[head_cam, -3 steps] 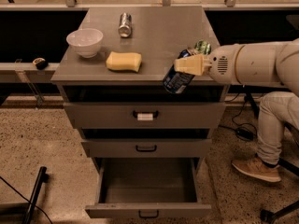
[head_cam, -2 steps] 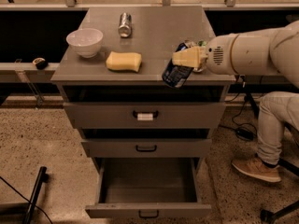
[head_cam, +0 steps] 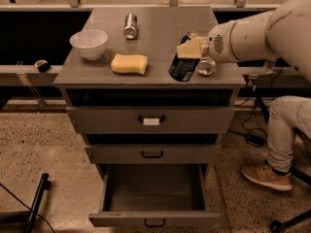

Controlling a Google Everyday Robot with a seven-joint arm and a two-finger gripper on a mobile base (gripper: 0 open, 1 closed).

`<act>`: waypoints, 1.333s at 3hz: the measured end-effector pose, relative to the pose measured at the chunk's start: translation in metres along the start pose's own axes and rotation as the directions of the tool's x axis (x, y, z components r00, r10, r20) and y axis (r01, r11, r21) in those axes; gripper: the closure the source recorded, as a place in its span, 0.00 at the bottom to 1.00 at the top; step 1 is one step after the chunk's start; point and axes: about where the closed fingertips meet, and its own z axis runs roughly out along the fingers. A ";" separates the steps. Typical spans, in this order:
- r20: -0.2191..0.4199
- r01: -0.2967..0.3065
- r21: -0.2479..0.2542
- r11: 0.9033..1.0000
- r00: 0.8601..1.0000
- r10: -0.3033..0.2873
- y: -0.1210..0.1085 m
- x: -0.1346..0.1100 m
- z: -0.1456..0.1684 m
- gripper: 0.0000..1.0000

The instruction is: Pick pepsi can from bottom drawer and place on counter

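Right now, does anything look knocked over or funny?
Yes. The Pepsi can leans sideways in the hand at the right of the counter, not standing. Beside it another can lies tipped over, and a silver can lies at the back. The bottom drawer hangs open.

Three cans are counted at the counter (head_cam: pixel 155 16): one pepsi can (head_cam: pixel 181 68), one silver can (head_cam: pixel 130 25), one partly hidden can (head_cam: pixel 207 66). One white bowl (head_cam: pixel 89 43), one yellow sponge (head_cam: pixel 129 63) and three drawers (head_cam: pixel 152 154) are seen. One gripper (head_cam: pixel 188 49) is clamped on the pepsi can over the counter's right side.
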 end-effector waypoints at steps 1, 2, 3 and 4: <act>0.016 0.015 -0.022 1.000 1.000 -0.015 0.010 0.007 0.010 1.00; 0.033 0.031 -0.046 0.998 0.999 -0.030 0.020 0.015 0.020 1.00; 0.033 0.031 -0.046 0.998 0.999 -0.030 0.020 0.015 0.020 1.00; 0.043 0.068 -0.051 0.996 0.997 -0.066 0.019 0.022 0.031 1.00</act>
